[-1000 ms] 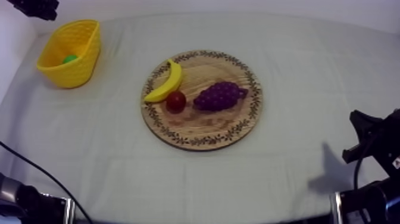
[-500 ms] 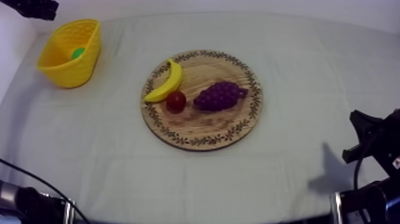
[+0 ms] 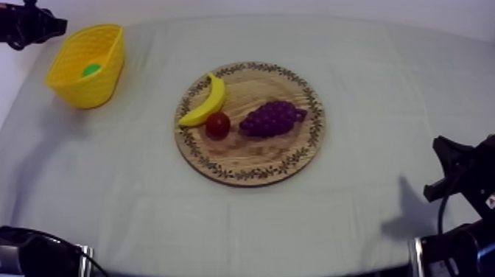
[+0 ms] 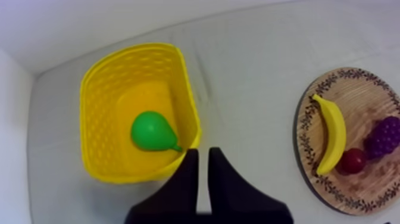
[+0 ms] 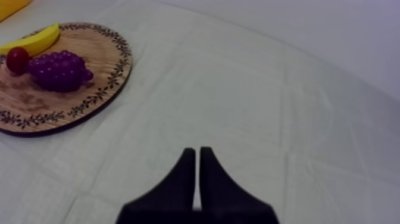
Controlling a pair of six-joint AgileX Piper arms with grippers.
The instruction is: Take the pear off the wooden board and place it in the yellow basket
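Note:
The green pear (image 3: 91, 70) lies inside the yellow basket (image 3: 87, 92) at the table's far left. From the left wrist, the pear (image 4: 152, 131) rests on the floor of the basket (image 4: 89, 119). My left gripper (image 4: 202, 154) hangs above the cloth just outside the basket's rim, open by a narrow gap and holding nothing. Seen from above, the left gripper (image 3: 29, 26) is beyond the basket's far left side. The round wooden board (image 3: 250, 158) sits mid-table. My right gripper (image 5: 197, 152) is shut on nothing over bare cloth, low at the right side (image 3: 446, 169).
On the board lie a banana (image 3: 206, 102), a small red fruit (image 3: 217, 125) and a bunch of grapes (image 3: 271, 118). The same three, banana (image 4: 333, 134), red fruit (image 4: 353, 161) and grapes (image 4: 384, 137), sit on the board (image 4: 357, 187) right of the basket.
My left arm has drawn a little left and up at the far left edge. The pear has rolled slightly inside the basket. The right arm has not moved.

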